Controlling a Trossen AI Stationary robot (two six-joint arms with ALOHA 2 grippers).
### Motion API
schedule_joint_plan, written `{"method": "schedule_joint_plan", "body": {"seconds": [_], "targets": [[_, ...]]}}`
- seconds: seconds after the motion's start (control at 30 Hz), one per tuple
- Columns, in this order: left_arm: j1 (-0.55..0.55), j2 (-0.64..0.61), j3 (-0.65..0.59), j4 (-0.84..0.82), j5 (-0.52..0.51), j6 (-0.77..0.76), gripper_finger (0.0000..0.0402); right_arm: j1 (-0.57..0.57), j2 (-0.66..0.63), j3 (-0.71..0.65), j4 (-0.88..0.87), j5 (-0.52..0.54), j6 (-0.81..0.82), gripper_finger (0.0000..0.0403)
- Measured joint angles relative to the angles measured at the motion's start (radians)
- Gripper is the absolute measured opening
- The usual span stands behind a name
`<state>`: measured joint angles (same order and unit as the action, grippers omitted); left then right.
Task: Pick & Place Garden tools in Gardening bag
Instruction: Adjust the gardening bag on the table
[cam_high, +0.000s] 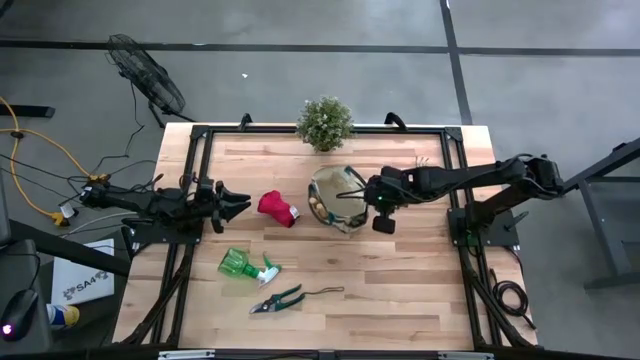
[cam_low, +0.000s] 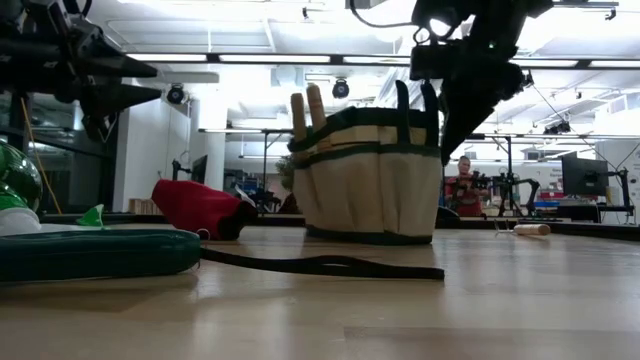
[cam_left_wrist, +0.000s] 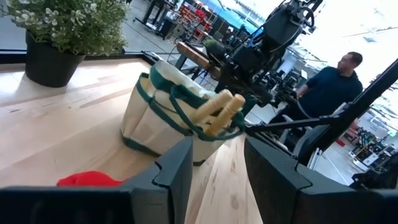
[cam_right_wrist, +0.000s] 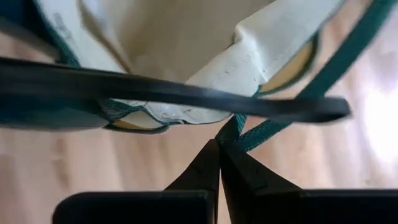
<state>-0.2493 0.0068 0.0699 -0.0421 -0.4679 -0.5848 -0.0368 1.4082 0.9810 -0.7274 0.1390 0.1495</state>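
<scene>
The gardening bag (cam_high: 338, 199) stands upright a little past the table's centre toward three o'clock, with two pale wooden tool handles (cam_low: 309, 107) sticking up out of it on the side facing nine o'clock. The right gripper (cam_high: 372, 192) hangs at the bag's three o'clock rim, and its wrist camera shows the two dark fingers (cam_right_wrist: 205, 167) pressed together tip to tip with a dark green strap (cam_right_wrist: 261, 130) of the bag pinched between them. The left gripper (cam_high: 236, 203) waits at the nine o'clock side of the table, its fingers (cam_left_wrist: 177, 171) parted and empty, pointing toward the bag. Between that gripper and the bag lies the red glove (cam_high: 276, 208), just beside the gripper's tips and apart from the bag. Toward six o'clock from the glove lies the green spray bottle (cam_high: 243, 265) on its side, and farther toward six o'clock the green-handled pruners (cam_high: 277, 300), with a thin dark cord (cam_high: 325, 292) trailing from them toward three o'clock. A potted plant (cam_high: 325, 122) stands at the twelve o'clock edge of the table (cam_high: 400, 290), near the bag but not touching it. In the room beyond the table a person (cam_left_wrist: 326, 87) in a dark top is visible.
</scene>
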Motion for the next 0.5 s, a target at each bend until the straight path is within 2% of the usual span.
{"method": "schedule_joint_plan", "body": {"seconds": [0.5], "targets": [[0.000, 0.000, 0.001, -0.025, 0.009, -0.031, 0.0140, 0.134, 0.000, 0.000, -0.012, -0.227, 0.352, 0.0003]]}}
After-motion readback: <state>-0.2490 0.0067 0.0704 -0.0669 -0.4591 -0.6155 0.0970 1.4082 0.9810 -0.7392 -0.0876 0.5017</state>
